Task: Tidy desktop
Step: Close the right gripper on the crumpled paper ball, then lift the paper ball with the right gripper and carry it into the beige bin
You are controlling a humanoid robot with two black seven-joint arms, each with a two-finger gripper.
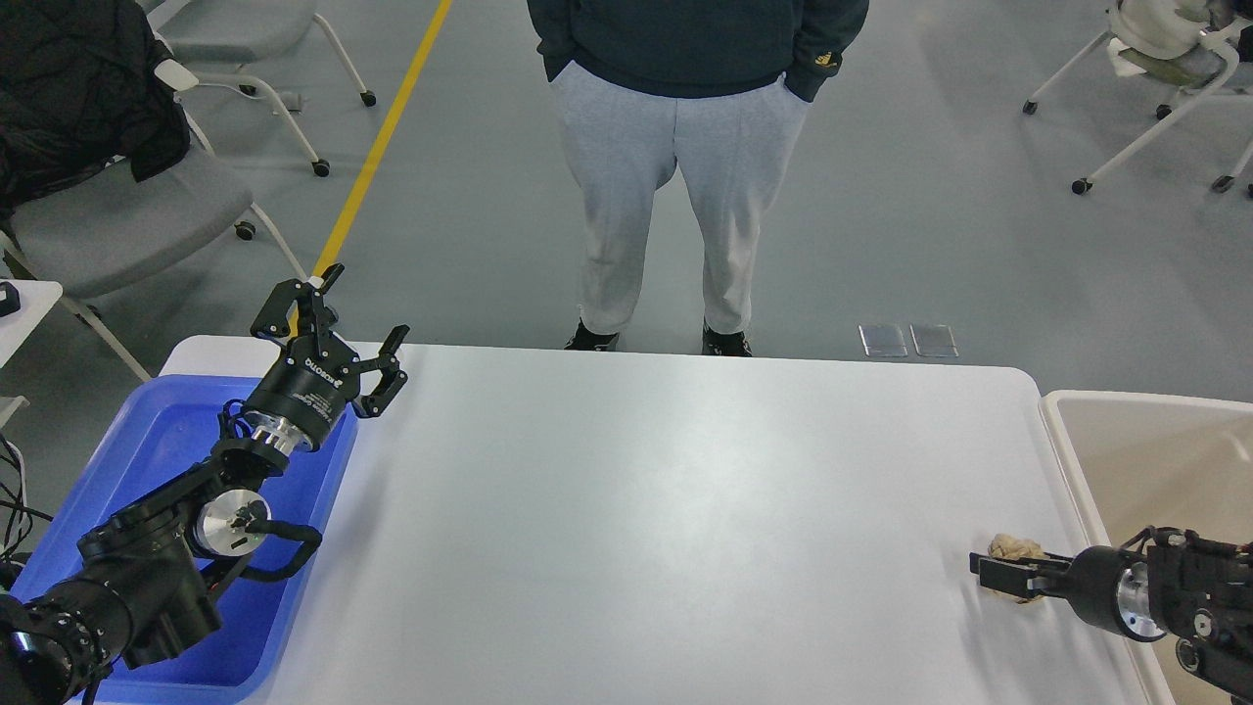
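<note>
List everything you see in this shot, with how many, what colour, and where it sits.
desktop: one, white, centre, spanning most of the view.
blue tray: one, blue, at the desktop's left end, under the left arm.
beige bin: one, beige, beside the desktop's right edge.
crumpled wad: one, tan, on the desktop near its right edge, between the right tool's fingers.
person: one, grey trousers, dark top, standing beyond the far edge.
chairs: several, grey and white, far left and far right.
floor line: one, yellow, upper left.
left tool: black, open, raised above the tray's far corner.
right tool: black, around the wad.
</note>
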